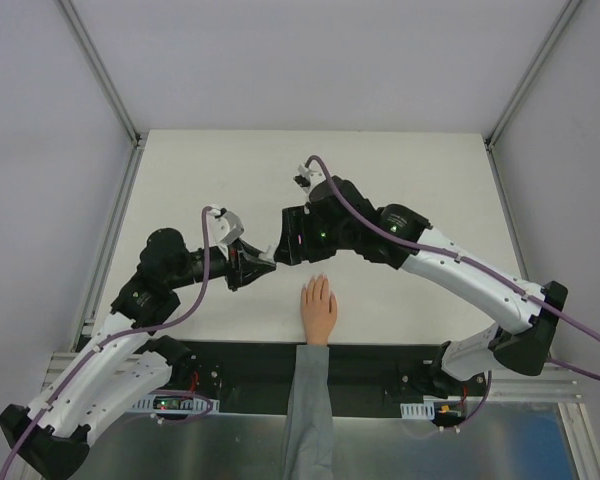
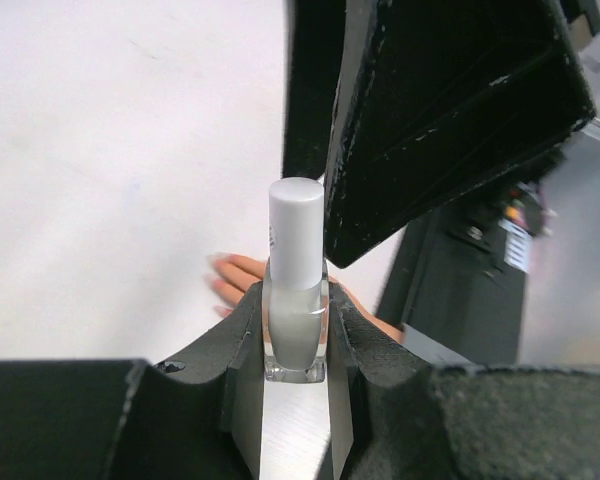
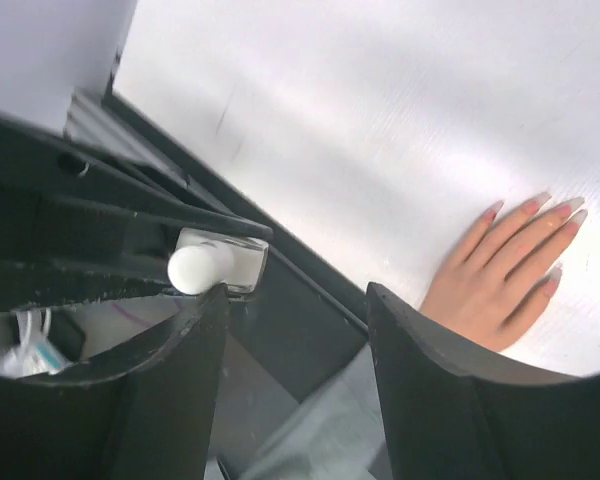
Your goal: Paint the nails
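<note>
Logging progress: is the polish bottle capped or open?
Capped: the white cap tops the bottle held in the left gripper; the right gripper is open beside it.
</note>
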